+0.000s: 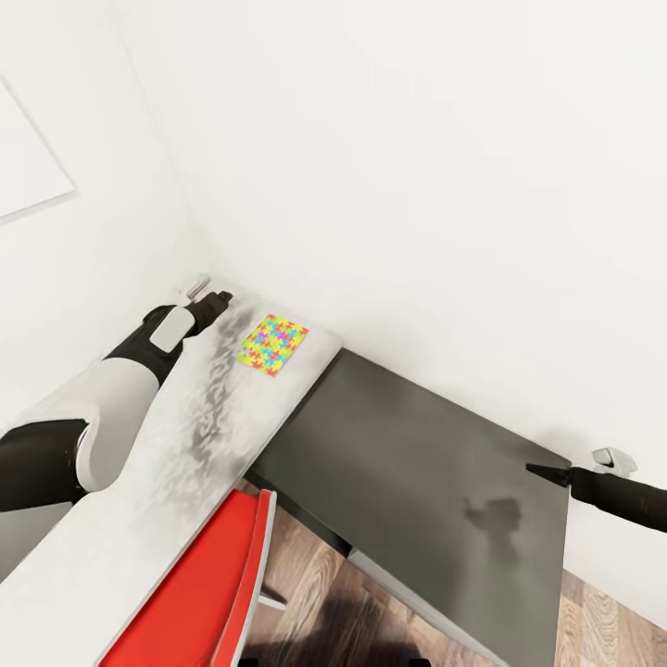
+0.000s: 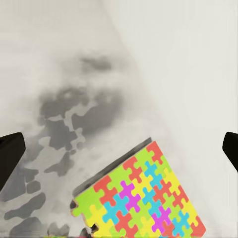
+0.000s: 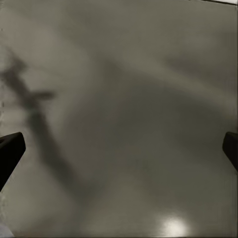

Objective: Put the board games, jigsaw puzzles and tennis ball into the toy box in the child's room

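The left arm (image 1: 111, 398) reaches forward from the lower left of the head view, lying low along the table (image 1: 167, 482) with its white forearm over the pale top and its dark wrist stretched toward the wall corner; the left gripper (image 1: 215, 302) sits at the far end of the table, close to the white wall (image 1: 417, 185), and in the left wrist view its two dark fingertips (image 2: 10, 153) stand at the opposite edges of the picture with nothing between them, so its jaws are spread wide and hold nothing; one jigsaw puzzle (image 1: 271, 344) lies flat on the table just beside that gripper, on the side toward the dark grey panel (image 1: 417, 472), near the table's far edge and apart from the fingers; in the left wrist view the same puzzle (image 2: 144, 198) shows its yellow, pink, blue, green and orange interlocking pieces, lying ahead of the fingers and off to one side of the gap between them, not within it; mottled grey shadow marks the tabletop around it; the right arm (image 1: 621, 496) comes in from the right edge of the head view, held out over the dark panel; the right gripper (image 1: 547, 472) points toward the left, its fingertips (image 3: 10, 151) also set far apart in the right wrist view, with only the dark surface between them; a red chair (image 1: 204, 602) stands below the table, over the wood-plank floor (image 1: 371, 621).
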Motion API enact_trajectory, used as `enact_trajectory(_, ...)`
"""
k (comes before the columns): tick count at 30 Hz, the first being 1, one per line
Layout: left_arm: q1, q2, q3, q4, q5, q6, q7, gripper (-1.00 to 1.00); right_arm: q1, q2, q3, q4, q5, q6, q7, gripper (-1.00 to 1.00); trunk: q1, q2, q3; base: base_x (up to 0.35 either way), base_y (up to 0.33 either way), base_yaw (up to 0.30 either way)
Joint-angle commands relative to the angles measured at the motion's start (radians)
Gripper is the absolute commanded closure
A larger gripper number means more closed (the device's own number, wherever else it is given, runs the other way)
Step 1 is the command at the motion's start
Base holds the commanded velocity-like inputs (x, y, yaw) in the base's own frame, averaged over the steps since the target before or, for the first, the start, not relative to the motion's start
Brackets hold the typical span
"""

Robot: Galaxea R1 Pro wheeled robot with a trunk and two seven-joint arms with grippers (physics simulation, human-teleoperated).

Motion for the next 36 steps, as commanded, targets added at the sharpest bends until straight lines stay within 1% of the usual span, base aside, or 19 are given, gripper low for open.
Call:
enact_trajectory(1, -0.006, 0.005, 0.007, 0.004, 0.006, 0.001, 0.005, -1.00, -0.007, 0.006, 0.002, 0.006, -0.002, 0.011, 0.005, -1.00, 0.001, -0.002, -0.002, 0.000, 0.000, 0.000)
enact_trajectory(9, -0.052, 0.049, 0.007, 0.016, 0.006, 0.002, 0.005, -1.00, -0.014, 0.005, 0.001, 0.050, -0.003, 0.017, 0.006, -1.00, 0.001, -0.002, -0.002, 0.000, 0.000, 0.000)
enact_trajectory(19, -0.108, 0.049, 0.007, 0.016, 0.006, 0.002, 0.005, -1.00, -0.014, 0.005, 0.001, 0.062, -0.003, 0.017, 0.006, -1.00, 0.001, -0.002, -0.002, 0.000, 0.000, 0.000)
enact_trajectory(36, -0.108, 0.049, 0.007, 0.016, 0.006, 0.002, 0.005, -1.00, -0.014, 0.005, 0.001, 0.062, -0.003, 0.017, 0.006, -1.00, 0.001, -0.002, -0.002, 0.000, 0.000, 0.000)
